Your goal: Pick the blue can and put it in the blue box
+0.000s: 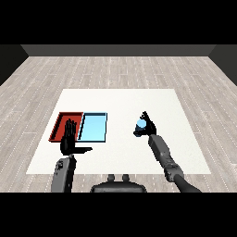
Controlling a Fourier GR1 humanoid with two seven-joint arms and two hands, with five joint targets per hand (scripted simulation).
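While the can [140,124] sits right of the trays, you have your right hand [147,126] open beside it, over the table [139,99]. Left of it, well apart, lies the blue tray [93,128], touching the red tray [62,121] on its left. Your left hand [69,139] stands over the red tray's near edge, fingers straight, thumb out, holding nothing.

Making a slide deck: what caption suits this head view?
Right hand open beside the blue can, right of the blue tray; left hand open by the red tray.
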